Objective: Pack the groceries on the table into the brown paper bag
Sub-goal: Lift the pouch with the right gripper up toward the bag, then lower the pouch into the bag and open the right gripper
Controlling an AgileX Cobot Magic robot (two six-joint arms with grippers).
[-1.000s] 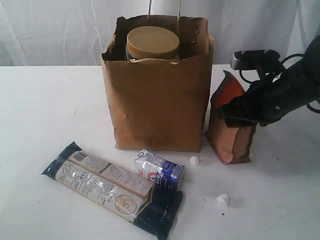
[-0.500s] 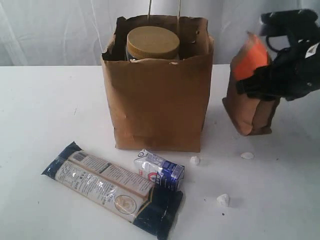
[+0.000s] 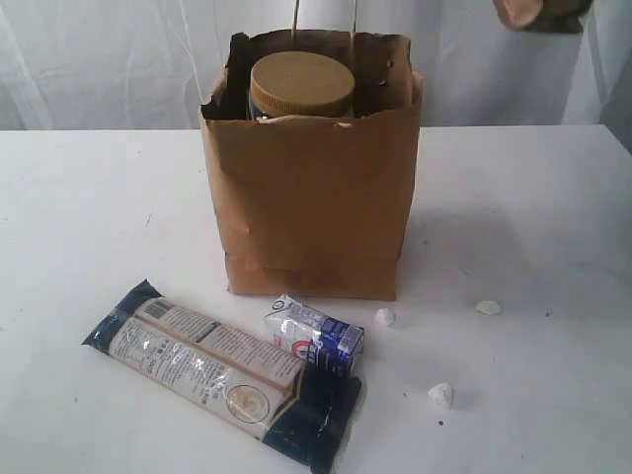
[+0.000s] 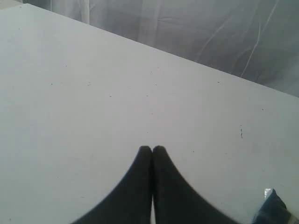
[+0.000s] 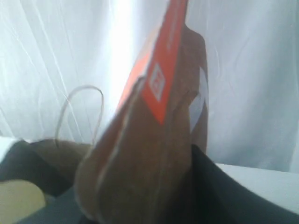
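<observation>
The brown paper bag [image 3: 311,197] stands upright mid-table with the big olive-lidded jar [image 3: 301,84] inside it. In front of the bag lie the long dark-blue packet [image 3: 222,370] and the small white-blue carton [image 3: 316,336]. My right gripper [image 5: 140,196] is shut on the orange-brown pouch [image 5: 154,135], held high in the air. Only the pouch's bottom [image 3: 538,12] shows at the top edge of the exterior view, right of the bag. The bag's handle [image 5: 79,107] and the jar lid [image 5: 18,200] show beyond the pouch. My left gripper [image 4: 152,150] is shut and empty over bare table [image 4: 93,93].
White crumbs [image 3: 385,316] [image 3: 441,395] [image 3: 488,307] lie on the table to the right of the carton. A white curtain [image 3: 99,59] hangs behind the table. A corner of the dark-blue packet [image 4: 275,210] shows at the edge of the left wrist view.
The right gripper has lifted the orange-brown pouch off the table beside the bag, up and almost out of the exterior view. The left gripper has not moved.
</observation>
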